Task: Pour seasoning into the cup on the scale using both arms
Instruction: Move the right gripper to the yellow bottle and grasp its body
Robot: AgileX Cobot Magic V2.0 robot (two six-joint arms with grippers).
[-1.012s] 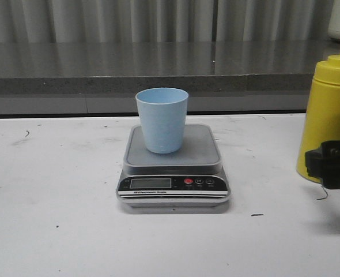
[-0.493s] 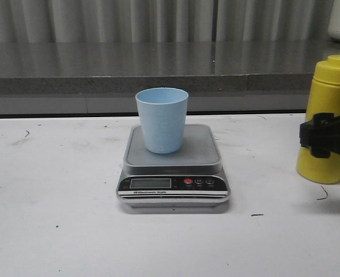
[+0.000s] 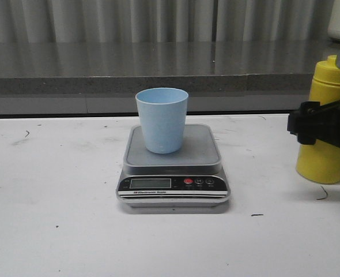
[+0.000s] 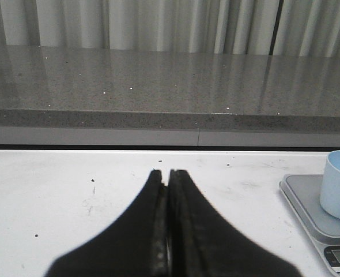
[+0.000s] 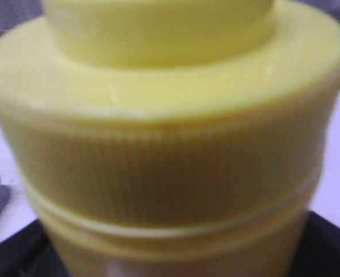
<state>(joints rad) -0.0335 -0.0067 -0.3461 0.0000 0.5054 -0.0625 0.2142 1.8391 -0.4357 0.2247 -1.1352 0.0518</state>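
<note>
Since a second ago the right gripper point(image 3: 323, 124) has risen from low on the seasoning bottle point(image 3: 324, 156) to its upper body and pushed further in from the right edge of the table point(image 3: 55, 231); the bottle, cup and scale have not moved. Black gripper parts cross the front of the bottle just below its shoulder, and in the right wrist view the ribbed yellow cap point(image 5: 164, 150) fills nearly the whole picture, blurred, with dark finger shapes at both lower corners. Whether the fingers press on the bottle or only flank it cannot be told. The bottle stands upright near the table's right edge, well apart from the scale.

At the middle of the table, the pale blue cup point(image 3: 162, 119) stands upright on the platform of the silver-grey scale point(image 3: 173, 173), toward the platform's back. The scale's black front strip with display and red button faces the table's front edge.

Left gripper point(image 4: 167, 173): fingers pressed together with nothing between them, pointing over the bare table left of the scale.
</note>
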